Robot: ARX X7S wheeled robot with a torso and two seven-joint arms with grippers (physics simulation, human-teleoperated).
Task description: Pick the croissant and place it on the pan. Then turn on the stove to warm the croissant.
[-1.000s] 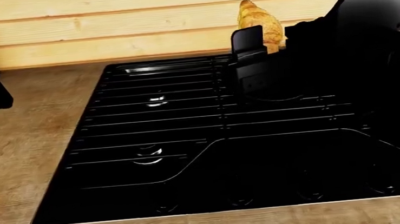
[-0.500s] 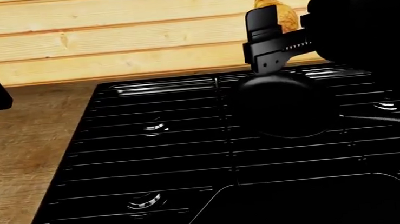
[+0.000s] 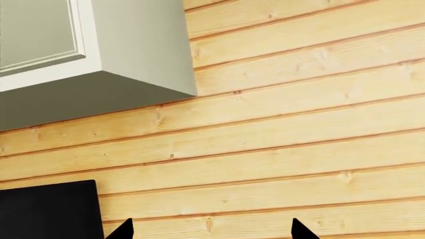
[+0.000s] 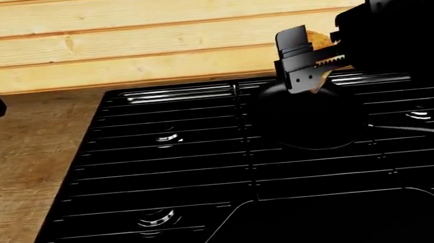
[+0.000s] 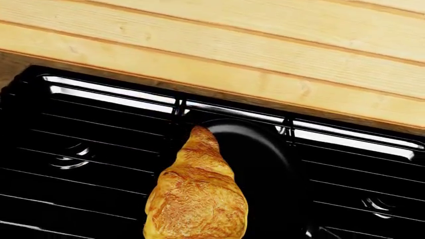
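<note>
1. Your right gripper (image 4: 304, 69), upper right of the head view, has its jaws clamped on the croissant (image 5: 196, 196).
2. The croissant hangs above the frying pan (image 4: 311, 116), over its far rim; in the right wrist view its long axis points toward the pan's left edge.
3. The left gripper's jaws look spread, holding nothing.
4. Judging by this, you lower onto the pan next.

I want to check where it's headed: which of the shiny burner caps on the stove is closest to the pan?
The right-side cap: it sits just beside the pan, by its handle. The rear-left cap lies farther, and the front-left cap farthest.
</note>
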